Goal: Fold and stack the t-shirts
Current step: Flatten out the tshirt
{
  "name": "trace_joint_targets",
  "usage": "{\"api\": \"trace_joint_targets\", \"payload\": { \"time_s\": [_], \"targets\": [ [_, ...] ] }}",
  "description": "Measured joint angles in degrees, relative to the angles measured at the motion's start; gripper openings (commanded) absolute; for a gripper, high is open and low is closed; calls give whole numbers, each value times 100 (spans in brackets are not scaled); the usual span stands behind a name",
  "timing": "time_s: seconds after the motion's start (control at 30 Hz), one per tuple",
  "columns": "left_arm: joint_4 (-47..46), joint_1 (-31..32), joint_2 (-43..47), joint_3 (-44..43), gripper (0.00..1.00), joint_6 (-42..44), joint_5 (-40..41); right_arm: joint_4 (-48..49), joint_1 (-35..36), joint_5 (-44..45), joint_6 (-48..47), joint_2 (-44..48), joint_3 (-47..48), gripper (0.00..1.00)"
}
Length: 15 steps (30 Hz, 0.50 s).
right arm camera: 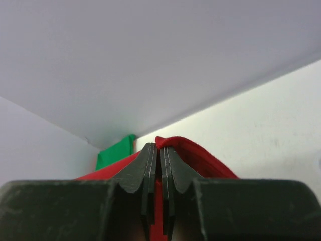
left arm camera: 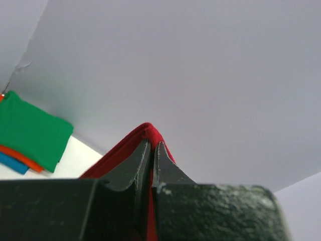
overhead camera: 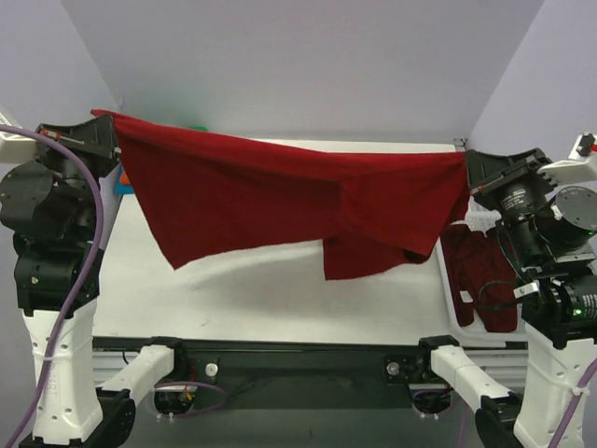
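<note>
A dark red t-shirt (overhead camera: 280,196) hangs spread in the air over the white table (overhead camera: 261,299), stretched between both arms. My left gripper (overhead camera: 110,119) is shut on its upper left corner. In the left wrist view the red cloth (left arm camera: 150,129) bulges out past the gripper (left arm camera: 152,142). My right gripper (overhead camera: 465,161) is shut on the shirt's right end, and in the right wrist view the red hem (right arm camera: 200,155) curls over the gripper (right arm camera: 160,146). The shirt's lower edge sags toward the table without clearly touching it.
A stack of folded shirts lies at the back left: green (left arm camera: 30,130) on top, orange (left arm camera: 20,155) and blue (left arm camera: 12,163) beneath. On the right a white basket (overhead camera: 451,308) holds more dark red shirts (overhead camera: 480,280). Grey walls close in the back.
</note>
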<state>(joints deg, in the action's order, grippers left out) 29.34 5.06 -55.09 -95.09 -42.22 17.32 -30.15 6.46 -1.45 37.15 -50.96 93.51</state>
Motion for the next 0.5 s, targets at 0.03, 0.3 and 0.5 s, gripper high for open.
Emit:
{"api": "trace_joint_targets", "payload": {
  "time_s": [0.03, 0.3, 0.5],
  "targets": [
    [-11, 0, -94, -142, 0, 4, -4, 0, 0, 46, -37, -81, 201, 0],
    [-879, -31, -1617, -400, 0, -46, -114, 835, -4, 210, -317, -1661, 785, 0],
    [-1340, -136, -4120, -1851, 0, -170, -330, 1355, -28, 192, -581, -3956, 2225, 0]
  ]
}}
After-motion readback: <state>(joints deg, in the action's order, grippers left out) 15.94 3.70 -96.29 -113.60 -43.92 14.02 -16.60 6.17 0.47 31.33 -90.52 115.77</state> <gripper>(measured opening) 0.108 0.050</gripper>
